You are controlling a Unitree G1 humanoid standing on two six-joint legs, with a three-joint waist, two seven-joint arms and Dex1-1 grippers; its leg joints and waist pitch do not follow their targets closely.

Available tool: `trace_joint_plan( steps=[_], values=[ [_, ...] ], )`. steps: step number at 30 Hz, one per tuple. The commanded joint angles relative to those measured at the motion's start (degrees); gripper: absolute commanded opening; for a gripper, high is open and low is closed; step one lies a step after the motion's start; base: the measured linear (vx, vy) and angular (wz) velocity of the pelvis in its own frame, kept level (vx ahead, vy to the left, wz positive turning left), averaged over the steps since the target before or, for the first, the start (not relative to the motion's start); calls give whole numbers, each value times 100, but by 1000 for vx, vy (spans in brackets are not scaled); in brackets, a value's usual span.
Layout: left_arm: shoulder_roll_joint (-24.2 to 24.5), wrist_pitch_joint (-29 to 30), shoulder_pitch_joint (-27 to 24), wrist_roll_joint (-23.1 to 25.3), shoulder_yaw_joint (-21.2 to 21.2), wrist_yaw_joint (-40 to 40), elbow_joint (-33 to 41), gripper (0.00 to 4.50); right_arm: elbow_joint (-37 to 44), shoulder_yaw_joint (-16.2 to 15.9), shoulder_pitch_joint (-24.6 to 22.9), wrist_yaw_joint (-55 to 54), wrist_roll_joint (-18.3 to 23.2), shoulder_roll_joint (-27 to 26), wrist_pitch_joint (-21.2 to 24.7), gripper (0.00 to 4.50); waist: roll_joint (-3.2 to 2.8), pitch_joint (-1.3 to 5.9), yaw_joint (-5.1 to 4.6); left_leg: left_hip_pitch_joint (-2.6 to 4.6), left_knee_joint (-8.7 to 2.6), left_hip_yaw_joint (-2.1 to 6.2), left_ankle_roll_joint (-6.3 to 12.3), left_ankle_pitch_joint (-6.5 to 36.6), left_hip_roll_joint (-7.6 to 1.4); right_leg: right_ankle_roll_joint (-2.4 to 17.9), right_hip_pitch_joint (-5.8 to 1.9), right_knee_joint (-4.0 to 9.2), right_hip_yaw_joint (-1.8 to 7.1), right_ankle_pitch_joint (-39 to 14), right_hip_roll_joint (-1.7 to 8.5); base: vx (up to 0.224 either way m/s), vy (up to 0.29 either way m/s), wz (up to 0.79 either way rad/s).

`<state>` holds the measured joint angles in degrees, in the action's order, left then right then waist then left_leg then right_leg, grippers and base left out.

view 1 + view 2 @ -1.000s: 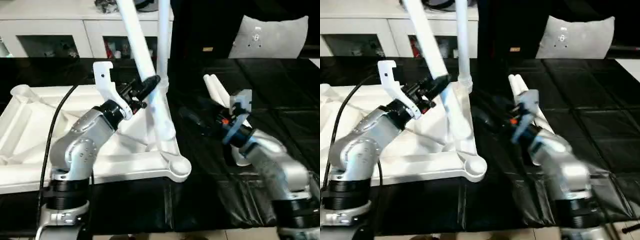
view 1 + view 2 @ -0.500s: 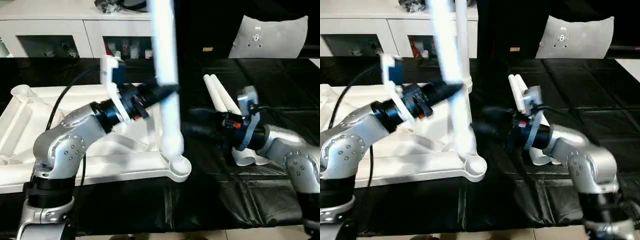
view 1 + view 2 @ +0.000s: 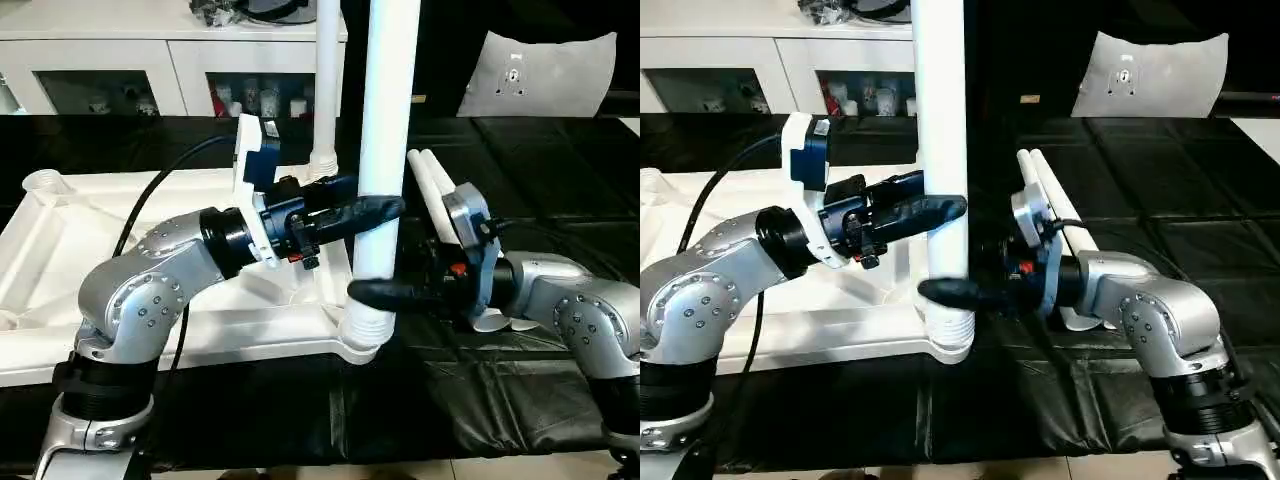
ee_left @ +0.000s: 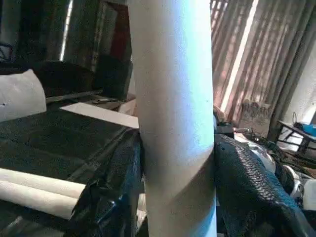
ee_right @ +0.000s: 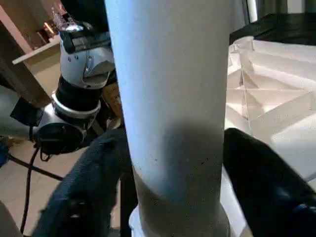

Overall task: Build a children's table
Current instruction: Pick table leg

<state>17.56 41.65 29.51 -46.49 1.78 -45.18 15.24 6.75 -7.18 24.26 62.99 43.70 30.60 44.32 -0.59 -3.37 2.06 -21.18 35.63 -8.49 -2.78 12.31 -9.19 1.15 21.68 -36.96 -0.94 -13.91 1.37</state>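
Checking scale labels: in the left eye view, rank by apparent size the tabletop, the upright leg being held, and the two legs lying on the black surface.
1. Tabletop, largest.
2. Held upright leg, though it runs out of the picture's top edge.
3. Two lying legs: smallest, alike, partly hidden, farther away, so unsure.

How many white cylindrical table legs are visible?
4: one upright in the near corner socket, held by both grippers; one upright behind it; two lying together on the black cover.

text: none legible | labels: none | numbers: none
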Motion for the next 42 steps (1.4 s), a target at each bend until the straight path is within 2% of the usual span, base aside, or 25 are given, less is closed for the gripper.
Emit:
trace_joint_plan(
  steps=[1, 11, 22, 24, 28, 30, 32, 35, 40, 41, 42],
  values=[
    [24, -50, 114, -48, 16, -78, 96, 185, 55, -20, 89, 69, -90, 27, -11, 293, 22, 369, 21, 6, -343, 65, 198, 71, -299, 1377, -364, 442, 278, 261, 520, 0, 0, 0],
    [62, -67, 82, -14, 19, -129, 83, 185, 50, -78, 84, 92, -90, -17, -12, 203, 22, 375, 23, 8, -340, 66, 218, 43, -300, 1388, -366, 431, 275, 312, 519, 0, 0, 0],
    [37, -39, 21, 60, -5, 5, 5, 185, 73, -80, 8, 26, -218, -112, -74, 193, 20, 383, 27, 6, -335, 65, 223, -10, -298, 1399, -371, 416, 273, 416, 519, 0, 0, 0],
    [84, 0, 6, 89, 13, -4, -20, 255, 58, -71, -15, -42, -279, -156, -138, 193, 12, 383, 23, 8, -336, 67, 213, 15, -301, 1397, -366, 419, 270, 382, 518, 0, 0, 0],
    [93, -16, -64, 84, -7, -11, 9, 265, 38, -99, -55, -137, -407, -201, -249, 193, -2, 379, 23, 17, -341, 68, 171, 46, -304, 1398, -359, 420, 269, 347, 517, 0, 0, 0],
    [97, -44, -109, 120, -5, 6, 15, 296, 16, -99, -67, -209, -480, -239, -322, 193, -3, 383, 20, 15, -342, 70, 170, 28, -306, 1408, -362, 412, 270, 408, 516, 0, 0, 0],
    [107, -56, -136, 143, 2, 15, 17, 301, 1, -97, -71, -246, -527, -263, -366, 193, -3, 384, 22, 13, -342, 71, 170, 21, -304, 1411, -365, 408, 271, 452, 517, 0, 0, 0],
    [108, -238, -278, 358, 16, 180, 52, 333, -109, -88, -74, -566, -848, -438, -693, 193, -5, 377, 8, 2, -348, 71, 131, 68, -310, 1394, -358, 415, 272, 397, 530, 0, 0, 0],
    [-187, -883, -369, 1392, 227, 1167, -27, 356, -306, -120, 5, -1542, -1493, -976, -1340, 192, -17, 379, -10, 17, -353, 71, 48, 146, -316, 1331, -356, 430, 273, 281, 531, 0, 0, 0],
    [-194, -891, -370, 1404, 230, 1181, -28, 356, -307, -121, 5, -1550, -1499, -982, -1346, 192, -16, 378, -18, 12, -355, 73, 44, 120, -323, 1315, -354, 423, 275, 346, 524, 0, 0, 0],
    [-374, -1073, -383, 1708, 314, 1561, -77, 356, -340, -160, 13, -1783, -1650, -1141, -1502, 191, -22, 385, -6, 22, -352, 74, 51, 119, -324, 1317, -351, 424, 274, 369, 529, 0, 0, 0]
  ],
)
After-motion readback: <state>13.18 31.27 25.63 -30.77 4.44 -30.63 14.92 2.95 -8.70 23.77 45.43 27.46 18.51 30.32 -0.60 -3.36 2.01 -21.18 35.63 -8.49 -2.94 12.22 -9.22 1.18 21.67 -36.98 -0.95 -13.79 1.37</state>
